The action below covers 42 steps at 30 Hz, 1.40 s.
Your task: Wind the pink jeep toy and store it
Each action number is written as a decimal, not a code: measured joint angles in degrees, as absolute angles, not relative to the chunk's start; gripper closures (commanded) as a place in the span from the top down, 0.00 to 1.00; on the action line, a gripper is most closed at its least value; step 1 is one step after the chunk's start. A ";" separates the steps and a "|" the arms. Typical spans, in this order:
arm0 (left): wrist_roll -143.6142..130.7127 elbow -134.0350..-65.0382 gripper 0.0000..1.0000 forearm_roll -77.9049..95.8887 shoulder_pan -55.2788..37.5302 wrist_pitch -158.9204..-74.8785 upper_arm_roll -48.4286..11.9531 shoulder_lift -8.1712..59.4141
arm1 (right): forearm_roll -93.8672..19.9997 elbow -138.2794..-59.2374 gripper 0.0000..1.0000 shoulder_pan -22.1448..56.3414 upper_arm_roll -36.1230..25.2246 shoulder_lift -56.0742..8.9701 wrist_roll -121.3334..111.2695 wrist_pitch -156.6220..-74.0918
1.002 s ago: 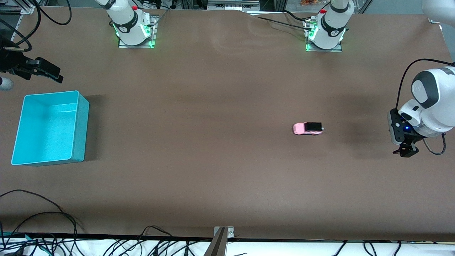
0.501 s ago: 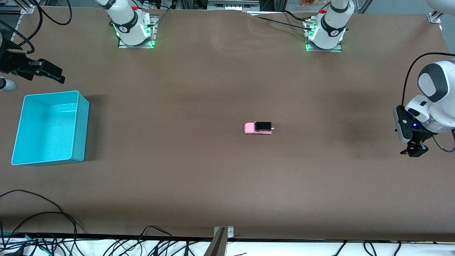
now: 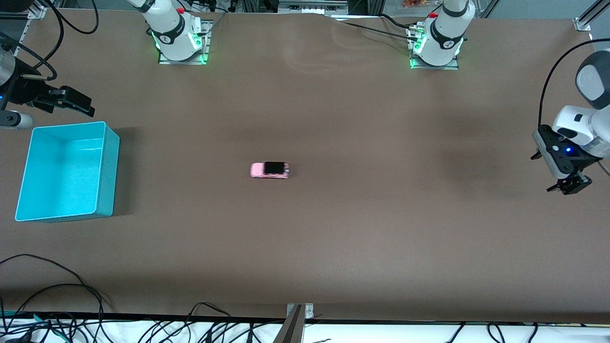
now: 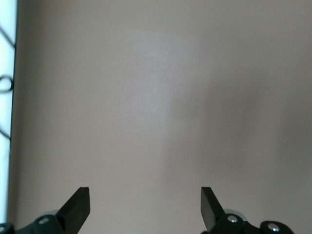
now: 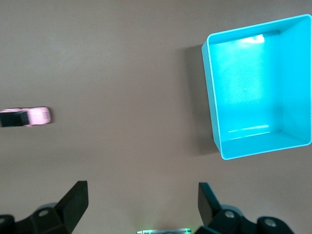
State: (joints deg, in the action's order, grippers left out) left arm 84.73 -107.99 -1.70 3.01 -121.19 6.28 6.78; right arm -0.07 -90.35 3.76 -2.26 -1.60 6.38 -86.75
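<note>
Pink jeep toy (image 3: 269,170) mid-table, no readable writing, left gripper (image 3: 569,185) and right gripper (image 3: 76,101) fingers spread, empty

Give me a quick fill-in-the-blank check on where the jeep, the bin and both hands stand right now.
1. The tiny light-pink toy jeep stands on the brown ____, gripped by neither hand.
2. The rectangular teal plastic bin holds ____.
3. The right hand, near the bin, has its fingers ____.
4. The left hand, fingers open, holds ____.

Missing words: table; nothing; open; nothing
</note>
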 measured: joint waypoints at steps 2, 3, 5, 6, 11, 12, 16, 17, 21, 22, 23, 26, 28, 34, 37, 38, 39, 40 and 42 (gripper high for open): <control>81.20 -108.00 1.00 -1.73 2.77 -119.68 6.29 5.49 | -0.09 -90.49 1.00 3.76 -2.26 -1.59 6.37 -86.85; 79.59 -107.99 1.00 -1.81 2.61 -118.99 6.29 4.88 | -0.11 -90.59 1.00 3.76 -2.26 -1.59 6.37 -86.91; 76.05 -108.00 1.00 -2.20 2.17 -117.73 6.28 3.64 | -0.15 -90.88 1.00 3.76 -2.26 -1.59 6.37 -87.08; 74.27 -107.99 1.00 -2.41 1.94 -117.19 6.24 3.10 | -0.17 -91.10 1.00 3.76 -2.26 -1.59 6.37 -87.22; 61.98 -108.00 1.00 -3.74 0.98 -113.64 5.38 0.62 | -0.20 -92.58 1.00 3.76 -2.26 -1.60 6.37 -88.67; 59.51 -108.00 1.00 -3.97 0.87 -112.87 5.18 0.20 | -0.20 -92.89 1.00 3.76 -2.25 -1.60 6.36 -88.97; 51.67 -108.00 1.00 -4.24 0.74 -110.31 4.59 -1.35 | -0.20 -94.22 1.00 3.80 -2.19 -1.57 6.26 -90.27; 50.05 -108.00 1.00 -4.24 0.74 -109.84 4.44 -1.70 | -0.21 -94.66 1.00 3.82 -2.17 -1.55 6.19 -90.66; 43.76 -107.99 1.00 -4.27 0.74 -108.21 3.98 -2.79 | -0.21 -96.95 1.00 3.88 -1.95 -1.53 6.02 -92.98; 42.40 -107.96 1.00 -4.32 0.74 -107.75 3.90 -3.01 | -0.21 -97.54 1.00 3.89 -1.87 -1.53 5.96 -93.61; 41.21 -107.92 1.00 -4.37 0.74 -107.35 3.84 -3.20 | -0.21 -98.08 1.00 3.90 -1.79 -1.53 5.78 -94.22; 37.91 -107.56 1.00 -4.43 0.74 -106.31 3.67 -3.59 | -0.21 -99.73 1.00 3.93 -1.61 -1.52 3.81 -96.45; 36.48 -107.24 1.00 -4.44 0.74 -105.91 3.58 -3.67 | -0.22 -100.81 1.00 3.94 -1.57 -1.52 2.14 -98.08; 31.49 -105.56 1.00 -4.44 0.76 -102.88 3.07 -3.69 | -0.22 -104.69 1.00 3.93 -1.57 -1.53 -0.32 -102.95; 27.54 -103.68 1.00 -4.44 0.76 -99.49 2.15 -3.71 | -0.22 -106.21 1.00 3.93 -1.57 -1.53 -1.93 -104.60; 26.07 -102.88 1.00 -4.44 0.75 -98.20 1.75 -3.73 | -0.22 -106.66 1.00 3.93 -1.57 -1.53 -3.32 -105.08; 24.66 -102.09 1.00 -4.44 0.75 -97.03 1.37 -3.76 | -0.22 -107.08 1.00 3.93 -1.57 -1.53 -5.03 -105.52; 23.32 -101.36 1.00 -4.43 0.75 -95.97 1.05 -3.79 | -0.22 -107.47 1.00 3.93 -1.57 -1.52 -6.80 -105.94; 20.77 -100.07 1.00 -4.08 0.75 -94.19 0.58 -3.92 | -0.22 -108.43 1.00 3.92 -1.58 -1.52 -10.50 -107.09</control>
State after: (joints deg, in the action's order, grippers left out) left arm 20.77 -100.07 -4.08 0.75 -94.19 0.58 -3.92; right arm -0.22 -108.43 3.92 -1.58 -1.52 -10.50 -107.09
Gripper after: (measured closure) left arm 0.000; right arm 0.000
